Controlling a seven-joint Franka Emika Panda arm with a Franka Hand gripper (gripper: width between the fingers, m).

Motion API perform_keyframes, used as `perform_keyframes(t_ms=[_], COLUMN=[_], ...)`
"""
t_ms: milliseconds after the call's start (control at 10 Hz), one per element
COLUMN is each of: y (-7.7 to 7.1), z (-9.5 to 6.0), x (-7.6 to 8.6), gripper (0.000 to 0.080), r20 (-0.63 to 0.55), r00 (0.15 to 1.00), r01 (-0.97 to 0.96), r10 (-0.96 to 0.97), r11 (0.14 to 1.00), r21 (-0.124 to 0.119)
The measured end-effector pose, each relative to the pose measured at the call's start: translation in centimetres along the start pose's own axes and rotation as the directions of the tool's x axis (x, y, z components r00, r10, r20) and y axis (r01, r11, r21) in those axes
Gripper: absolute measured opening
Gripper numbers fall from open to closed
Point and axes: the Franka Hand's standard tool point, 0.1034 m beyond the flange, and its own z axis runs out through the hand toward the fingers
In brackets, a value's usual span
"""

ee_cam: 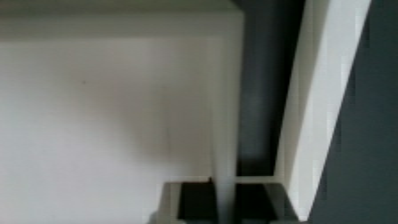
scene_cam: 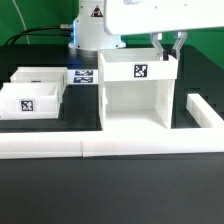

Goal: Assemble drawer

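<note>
The drawer's large white open-fronted housing stands at the exterior view's centre right, with a square tag on its top front. Two smaller white trays, each tagged, sit at the exterior view's left. My gripper is at the housing's upper side edge on the exterior view's right side. In the wrist view its two dark fingertips sit on either side of a thin white housing wall, closed against it. My gripper holds that wall.
The long low white border rail runs along the front and turns back at the exterior view's right. The marker board lies beside the back tray. The robot base stands at the back.
</note>
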Motion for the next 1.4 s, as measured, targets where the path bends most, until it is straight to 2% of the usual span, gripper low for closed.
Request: perform_keyframes(t_ms=[200,300,500,800,1000,1100,1300,1400], y=[-1.1,-1.7,-1.8,-2.0,-1.7,-1.4,-0.7,-0.5], z=[0.0,0.0,0.1,0.1,0.1,0.1,0.0,0.0], x=[-0.1,0.2,0.7,0.7,0.7,0.6,-0.1,-0.1], gripper=[0.0038,0.0038,0.0038,0.0038,0.0038,0.0038,0.0038,0.0038], r20=[0.009,0.023,0.031,0.042,0.046,0.045,0.041,0.045], r00=[0.967,0.933,0.843,0.744,0.663,0.591,0.327,0.216], r01=[-0.254,-0.361,-0.537,-0.668,-0.748,-0.806,-0.944,-0.976], r10=[0.254,0.36,0.536,0.667,0.747,0.805,0.944,0.975], r11=[0.967,0.933,0.844,0.744,0.663,0.592,0.328,0.217], r21=[0.009,0.003,0.012,0.017,0.014,0.007,-0.026,-0.033])
